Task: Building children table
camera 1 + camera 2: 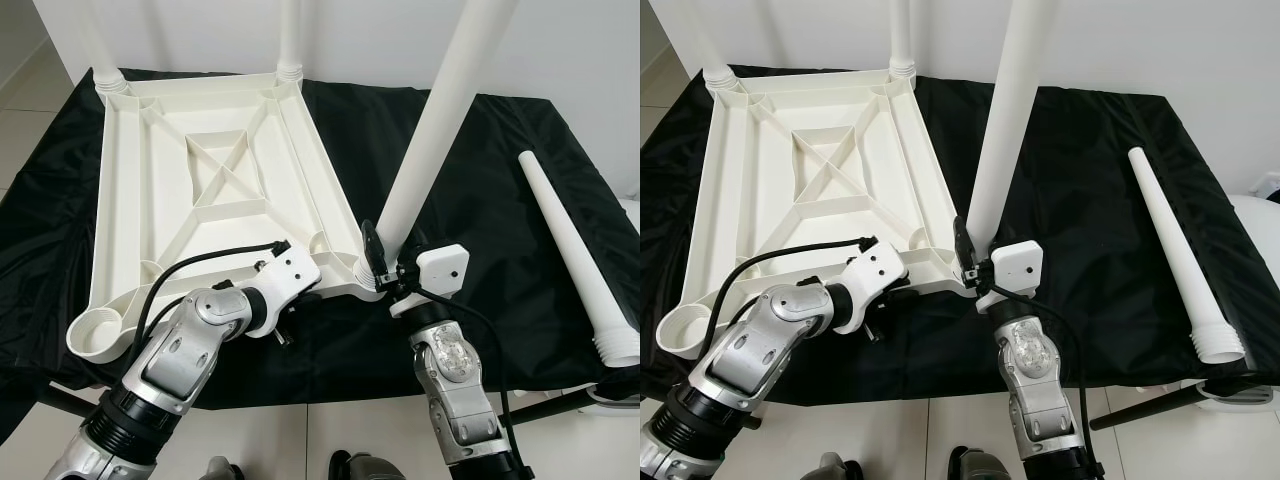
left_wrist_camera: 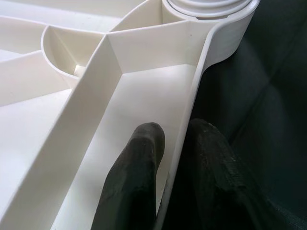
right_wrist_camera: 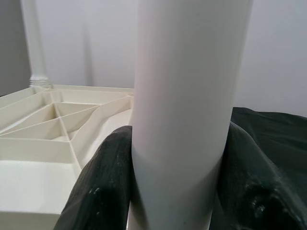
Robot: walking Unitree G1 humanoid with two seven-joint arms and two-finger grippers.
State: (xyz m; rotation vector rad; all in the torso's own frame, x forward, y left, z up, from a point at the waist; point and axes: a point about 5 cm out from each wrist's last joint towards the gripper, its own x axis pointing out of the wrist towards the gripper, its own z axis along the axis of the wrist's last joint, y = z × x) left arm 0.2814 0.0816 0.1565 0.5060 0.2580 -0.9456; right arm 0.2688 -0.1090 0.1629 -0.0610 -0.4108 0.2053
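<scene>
An upside-down white plastic tabletop lies on a black cloth, its ribbed underside up. Two white legs stand in its far corner sockets. A third white leg stands upright in the near right corner socket, and my right gripper is shut on its base, fingers on both sides of the tube. My left gripper is shut on the tabletop's near rim, one finger inside the wall and one outside. The near left socket stands empty. A fourth leg lies loose on the cloth at the right.
The black cloth covers a low stand whose dark legs stick out near the tiled floor. A white wall runs behind. A white rounded object sits at the far right edge.
</scene>
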